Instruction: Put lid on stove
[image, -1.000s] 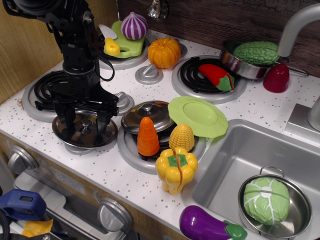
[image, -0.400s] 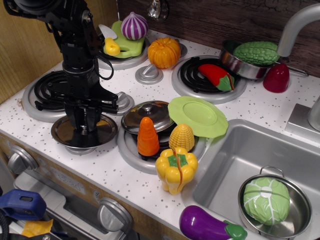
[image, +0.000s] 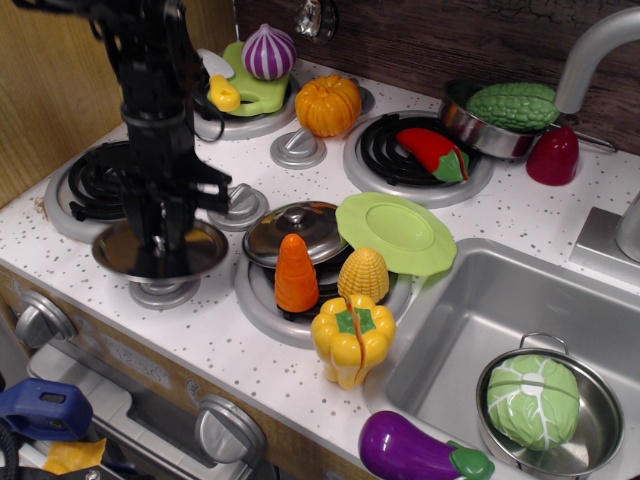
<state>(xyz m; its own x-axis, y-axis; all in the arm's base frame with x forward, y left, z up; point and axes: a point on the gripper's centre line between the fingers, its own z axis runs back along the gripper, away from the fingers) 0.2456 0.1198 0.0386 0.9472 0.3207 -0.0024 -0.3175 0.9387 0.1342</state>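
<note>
The jaws (image: 160, 232) are closed on the small central knob of the lid (image: 160, 251), which hangs level and clear of the counter (image: 250, 360), near its front left corner. Directly under the lid a silver knob (image: 164, 293) of the stove (image: 320, 215) shows on the white speckled top. Just behind the lid lies the front left coil burner (image: 92, 185), partly hidden by the black arm (image: 155, 110). To the right, a darker domed lid (image: 293, 230) rests on the next burner with an orange carrot (image: 295, 275), a yellow corn (image: 363, 275) and a light-green plate (image: 394, 232) beside it; a yellow pepper (image: 352, 338) stands toward the front edge. At the right end of the counter the grey sink (image: 470, 320) holds a small pot with a cabbage (image: 532, 400).
</note>
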